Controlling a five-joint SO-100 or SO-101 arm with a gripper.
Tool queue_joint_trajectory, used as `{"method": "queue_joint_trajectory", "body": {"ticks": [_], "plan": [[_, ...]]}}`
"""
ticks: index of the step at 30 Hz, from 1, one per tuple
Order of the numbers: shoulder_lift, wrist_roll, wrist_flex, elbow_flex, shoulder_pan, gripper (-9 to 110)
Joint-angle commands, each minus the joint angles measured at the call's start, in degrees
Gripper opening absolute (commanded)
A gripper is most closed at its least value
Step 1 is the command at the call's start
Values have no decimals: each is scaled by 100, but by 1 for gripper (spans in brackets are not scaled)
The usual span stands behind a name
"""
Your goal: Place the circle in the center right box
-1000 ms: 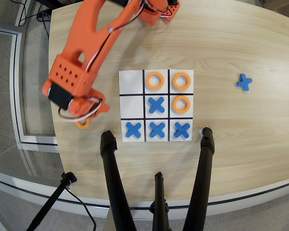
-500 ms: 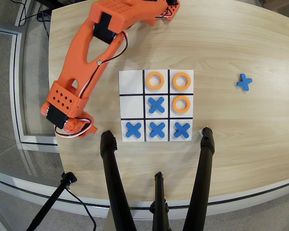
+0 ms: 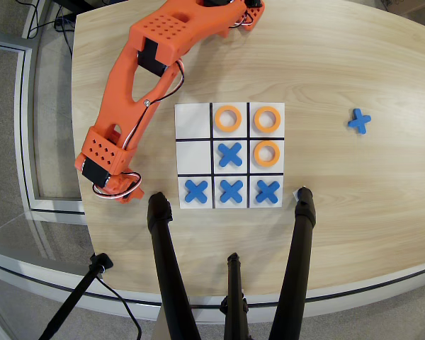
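My gripper is down low on the counter, left of the board in the overhead view, near its bottom-left corner. Arm body covers the tips, so I can't tell if jaws are wide, narrow or holding anything. The ring I'm after isn't visible anywhere off the board; prob. under my gripper, but that's a guess. Three other rings sit in top-middle, top-right and mid-right cells. Target box, middle row, left end, is blank.

Risks as I see them:
- Grip unverified. If ring is only pinched on one edge or not caught at all, I lift w/o it or it drops en route.
- Path to box runs right past the blue X in bottom-left cell; a low sweep could knock it or shove the board.
- Box is close to the centre X; overshoot lands ring on a line or nudges that piece.
- Camera-stand legs just beside my wrist: elbow swing may clip them.
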Motion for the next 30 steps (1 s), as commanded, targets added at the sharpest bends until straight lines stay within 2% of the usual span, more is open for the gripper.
{"method": "queue_joint_trajectory", "body": {"ticks": [1, 24, 30], "plan": [[9, 0, -62, -237, 26, 23], [-290, -9, -9, -132, 149, 22], [-334, -18, 70, -132, 176, 18]]}}
